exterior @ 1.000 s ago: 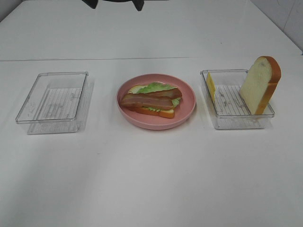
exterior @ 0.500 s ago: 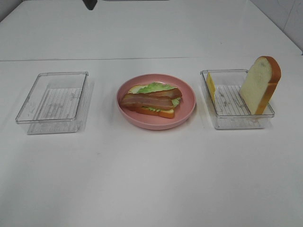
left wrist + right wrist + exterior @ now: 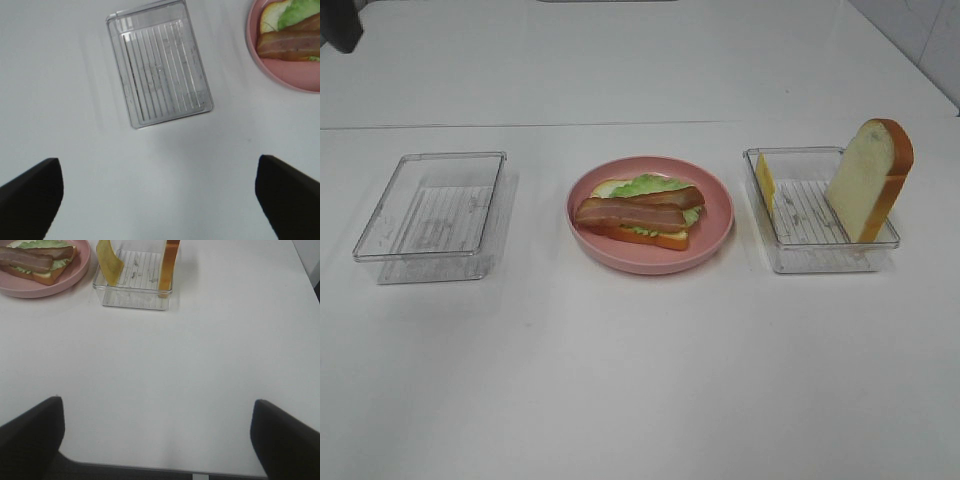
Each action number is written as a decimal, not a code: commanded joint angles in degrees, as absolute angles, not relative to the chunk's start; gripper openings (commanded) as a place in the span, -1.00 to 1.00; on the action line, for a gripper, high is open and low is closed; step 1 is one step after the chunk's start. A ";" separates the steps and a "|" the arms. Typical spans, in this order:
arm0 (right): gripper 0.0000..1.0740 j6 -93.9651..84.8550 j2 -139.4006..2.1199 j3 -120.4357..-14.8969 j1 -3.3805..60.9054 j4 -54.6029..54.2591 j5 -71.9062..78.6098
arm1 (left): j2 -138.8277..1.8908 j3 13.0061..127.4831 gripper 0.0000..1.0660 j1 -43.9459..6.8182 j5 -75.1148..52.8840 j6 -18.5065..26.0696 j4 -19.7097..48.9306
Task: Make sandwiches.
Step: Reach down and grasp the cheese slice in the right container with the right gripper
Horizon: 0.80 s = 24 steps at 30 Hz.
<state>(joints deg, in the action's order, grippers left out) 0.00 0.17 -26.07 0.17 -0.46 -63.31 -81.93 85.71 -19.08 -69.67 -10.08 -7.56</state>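
Pink plate (image 3: 716,203) sits mid-table, btwn two clear plastic trays. On it lies the sandwich (image 3: 638,214), part-built: one bread slice (image 3: 672,240) at the bottom, green lettuce (image 3: 645,184) over that, two bacon strips (image 3: 632,211) laid lengthwise on top, side by side & touching. Bacon is the uppermost layer.

R tray (image 3: 820,258) stands near the plate, not touching it. Inside, a yellow cheese slice (image 3: 764,184) stands on edge against the wall nearest the plate. A second bread slice (image 3: 868,178) stands at the tray's other end, tilted, its top well above the rim, w/ the orange-brown crust facing away from the plate. Cheese & bread are apart, w/ ribbed tray floor btwn them.

L tray (image 3: 428,262) lies on the plate's other side, a bit further off, ribbed floor showing.

L gripper (image 3: 160,200): wrist cam shows both dark fingers (image 3: 31,195) at the frame's corners, jaws wide apart, only white table (image 3: 640,380) btwn them. It hangs high, w/ L tray & an edge of the plate beyond it.

R gripper (image 3: 157,440): fingers (image 3: 287,437) likewise spread wide, gripping nothing, over the table on the near side of R tray.

High cam shows no fingertips, just a dark shape (image 3: 340,25) at the far-left corner; can't tell which part that is.
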 commanded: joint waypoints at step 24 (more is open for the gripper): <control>0.84 0.00 2.18 -26.18 -0.06 -0.40 -63.25 | -21.60 45.84 0.82 -18.79 -75.29 -16.33 -7.79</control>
